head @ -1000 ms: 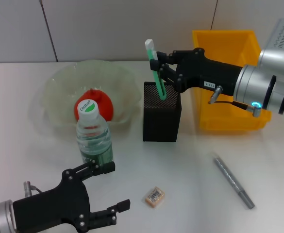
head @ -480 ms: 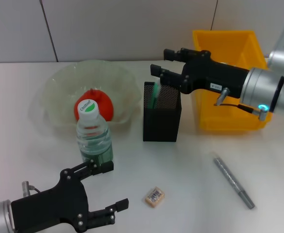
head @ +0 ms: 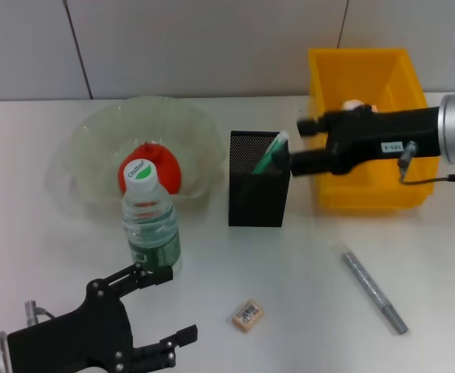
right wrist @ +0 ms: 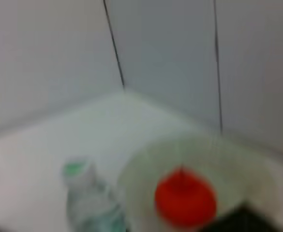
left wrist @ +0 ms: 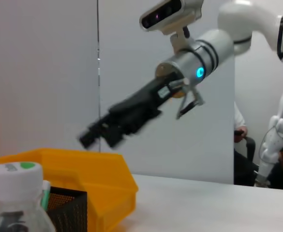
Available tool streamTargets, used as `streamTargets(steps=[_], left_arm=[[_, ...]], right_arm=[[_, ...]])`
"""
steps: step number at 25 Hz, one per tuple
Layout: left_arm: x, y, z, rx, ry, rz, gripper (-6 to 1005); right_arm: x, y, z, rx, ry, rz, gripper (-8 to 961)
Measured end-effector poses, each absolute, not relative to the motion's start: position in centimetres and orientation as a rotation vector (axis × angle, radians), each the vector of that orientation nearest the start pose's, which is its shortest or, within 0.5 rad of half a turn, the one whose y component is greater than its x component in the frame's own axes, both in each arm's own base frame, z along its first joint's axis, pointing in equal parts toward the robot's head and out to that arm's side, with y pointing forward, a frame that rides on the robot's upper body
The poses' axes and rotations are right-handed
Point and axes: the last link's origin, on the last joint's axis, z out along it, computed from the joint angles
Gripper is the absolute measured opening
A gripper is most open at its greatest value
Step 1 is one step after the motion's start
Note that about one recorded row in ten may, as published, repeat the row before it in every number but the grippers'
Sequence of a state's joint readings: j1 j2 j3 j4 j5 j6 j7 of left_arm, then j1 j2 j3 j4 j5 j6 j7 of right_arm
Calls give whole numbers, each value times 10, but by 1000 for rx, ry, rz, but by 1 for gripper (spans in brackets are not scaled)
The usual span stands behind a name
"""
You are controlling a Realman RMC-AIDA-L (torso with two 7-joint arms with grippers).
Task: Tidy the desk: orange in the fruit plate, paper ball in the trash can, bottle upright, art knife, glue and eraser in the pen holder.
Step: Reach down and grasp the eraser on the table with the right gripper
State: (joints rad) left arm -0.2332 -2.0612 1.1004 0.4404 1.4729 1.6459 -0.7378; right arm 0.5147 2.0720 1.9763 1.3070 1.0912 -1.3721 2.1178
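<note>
2 grippers are open: right gripper beside the pen holder, left gripper near the green-capped bottle.

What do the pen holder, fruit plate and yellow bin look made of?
Pen holder: likely black metal mesh, going by its fine perforated walls. Fruit plate: clear, glossy, wavy-rimmed plastic or glass; the orange shows through it. Yellow bin: probably moulded plastic, smooth and opaque.

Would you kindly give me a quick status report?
Right end effector open beside pen holder, green glue inside. Left end effector open near bottle. Eraser on desk.
</note>
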Motion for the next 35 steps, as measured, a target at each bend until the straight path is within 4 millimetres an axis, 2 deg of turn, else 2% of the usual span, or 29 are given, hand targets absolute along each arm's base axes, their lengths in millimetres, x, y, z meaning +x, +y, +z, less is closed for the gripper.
streamTargets(steps=[1, 4, 5, 6, 8, 10, 11, 15, 20, 25, 35], left_arm=[[-296, 226, -35, -2612, -223, -972, 815], [-299, 224, -34, -2595, -240, -971, 815], [-299, 224, -34, -2595, -240, -971, 815], [-299, 224, -34, -2595, -240, -971, 815], [-305, 217, -31, -2562, -273, -968, 815], [-308, 214, -28, -2547, -285, -966, 815], [-309, 213, -28, -2546, -286, -967, 815], [-313, 208, -25, -2544, -295, -963, 815], [-316, 204, -23, -2537, -310, -958, 815], [-316, 204, -23, -2538, -310, -962, 815], [-314, 203, -24, -2542, -302, -974, 815]], right_arm=[[157, 371, 30, -2696, 640, 343, 768], [141, 364, 31, -2764, 694, 101, 793], [130, 359, 24, -2814, 684, -47, 793], [130, 359, 24, -2814, 684, -47, 792], [121, 355, 14, -2851, 649, -152, 792], [108, 351, -6, -2896, 605, -279, 793], [108, 351, -6, -2896, 605, -279, 793], [98, 343, -32, -2933, 595, -421, 794], [100, 337, -62, -2895, 664, -575, 793], [98, 333, -82, -2866, 715, -669, 792], [94, 331, -101, -2817, 707, -710, 789]])
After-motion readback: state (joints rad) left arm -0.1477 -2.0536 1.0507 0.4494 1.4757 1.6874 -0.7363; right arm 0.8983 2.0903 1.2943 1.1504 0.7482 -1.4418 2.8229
